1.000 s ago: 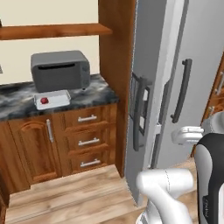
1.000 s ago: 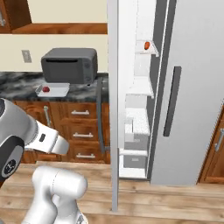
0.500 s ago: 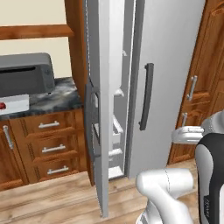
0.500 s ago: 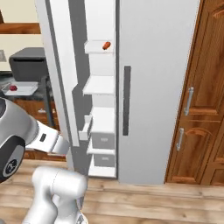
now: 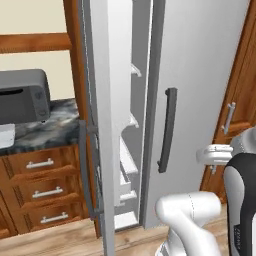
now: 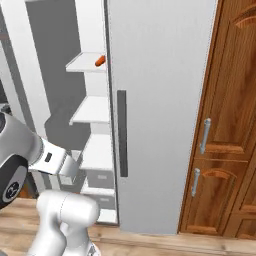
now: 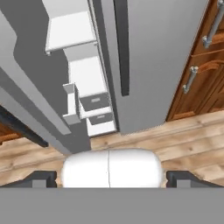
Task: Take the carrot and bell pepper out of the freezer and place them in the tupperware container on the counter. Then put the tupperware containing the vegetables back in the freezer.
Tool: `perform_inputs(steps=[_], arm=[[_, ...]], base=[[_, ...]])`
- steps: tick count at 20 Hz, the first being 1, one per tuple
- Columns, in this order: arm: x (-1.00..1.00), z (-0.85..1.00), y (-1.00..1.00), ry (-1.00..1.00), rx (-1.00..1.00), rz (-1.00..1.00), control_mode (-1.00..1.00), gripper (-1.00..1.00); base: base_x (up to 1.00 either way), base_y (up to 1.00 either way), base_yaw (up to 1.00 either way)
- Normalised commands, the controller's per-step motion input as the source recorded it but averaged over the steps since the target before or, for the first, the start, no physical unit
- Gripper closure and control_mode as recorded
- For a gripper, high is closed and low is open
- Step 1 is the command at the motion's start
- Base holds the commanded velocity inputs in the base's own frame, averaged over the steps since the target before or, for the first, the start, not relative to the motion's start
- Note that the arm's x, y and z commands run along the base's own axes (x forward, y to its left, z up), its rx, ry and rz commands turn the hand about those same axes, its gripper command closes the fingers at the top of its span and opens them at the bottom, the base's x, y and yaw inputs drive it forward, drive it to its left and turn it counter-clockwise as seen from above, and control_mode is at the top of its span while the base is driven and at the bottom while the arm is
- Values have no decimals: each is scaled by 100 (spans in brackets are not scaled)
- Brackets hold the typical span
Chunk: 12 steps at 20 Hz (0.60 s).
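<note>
The freezer (image 6: 92,107) stands open, its white shelves and drawers (image 7: 92,103) in sight. On the top shelf, at its right end, lies the orange carrot (image 6: 100,61). The freezer's door (image 5: 102,125) swings out toward me, edge on. My gripper (image 7: 111,178) hangs low in front of the fridge, open wide, with nothing between its fingertips (image 7: 43,177). At the far left a corner of the light tupperware container (image 5: 5,136) sits on the marbled counter (image 5: 55,127). The bell pepper is out of view.
The fridge's other door (image 6: 160,100) is closed, with a dark vertical handle (image 6: 122,132). Tall wooden cabinets (image 6: 225,125) stand to its right. A dark toaster oven (image 5: 22,102) sits on the counter above wooden drawers (image 5: 42,190). Wooden floor lies in front.
The whole picture has slid left as the base moved, so the fridge now stands in front and the counter sits at the left edge. The gripper stays open.
</note>
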Motion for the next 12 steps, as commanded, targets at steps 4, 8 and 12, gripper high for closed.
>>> perform_inputs(steps=[4, 8, 12], arm=[[0, 0, 0, 0, 0, 0, 100, -100], [0, 0, 0, 0, 0, 0, 100, -100], [0, 0, 0, 0, 0, 0, 100, -100]], base=[[61, -60, 12], [75, -9, 5], [82, 13, 0]])
